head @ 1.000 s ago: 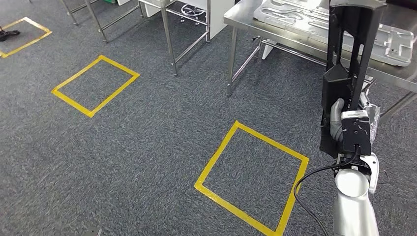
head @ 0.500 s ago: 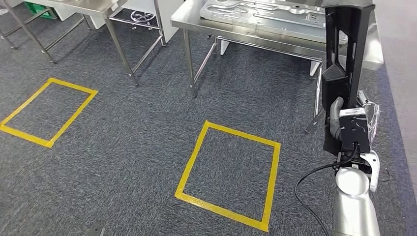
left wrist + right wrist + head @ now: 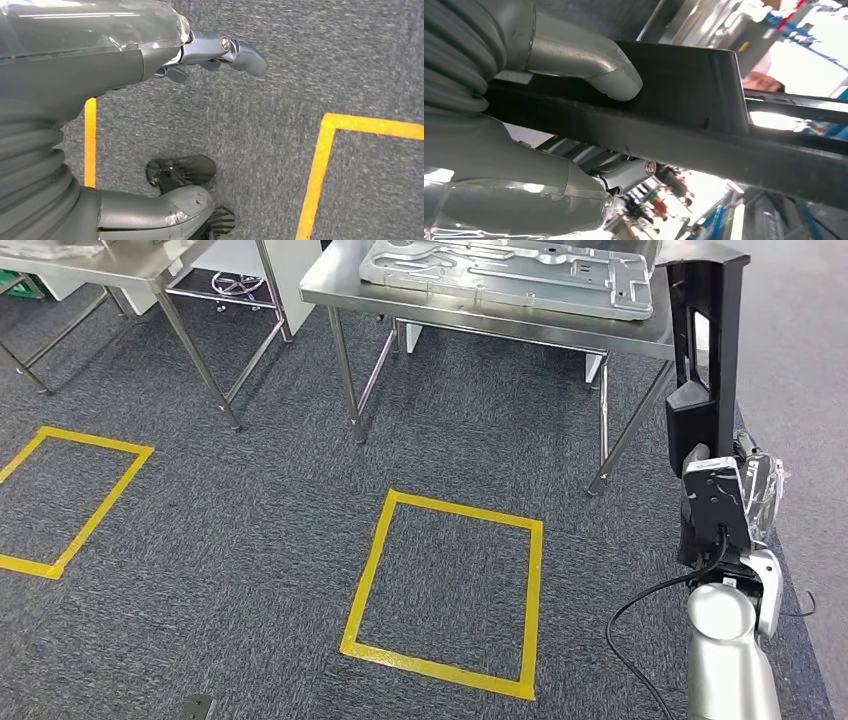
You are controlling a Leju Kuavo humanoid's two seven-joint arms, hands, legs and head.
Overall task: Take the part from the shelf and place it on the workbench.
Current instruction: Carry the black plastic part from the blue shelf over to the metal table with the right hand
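A long black part stands upright at the right of the head view, and my right hand grips it near its lower end. In the right wrist view the thumb presses on the part's flat black side. The steel workbench stands ahead across the carpet, its near right leg close to the part. A large silver machined plate lies on it. My left hand hangs above the carpet with its fingers apart and nothing in them.
A yellow taped square marks the grey carpet in front of the workbench, and another lies at the left. A second steel table stands at the far left. Carpet stretches between me and the workbench.
The whole view has shifted: the camera has turned, and the workbench now lies straight ahead instead of at the upper right. My right hand still holds the black part upright.
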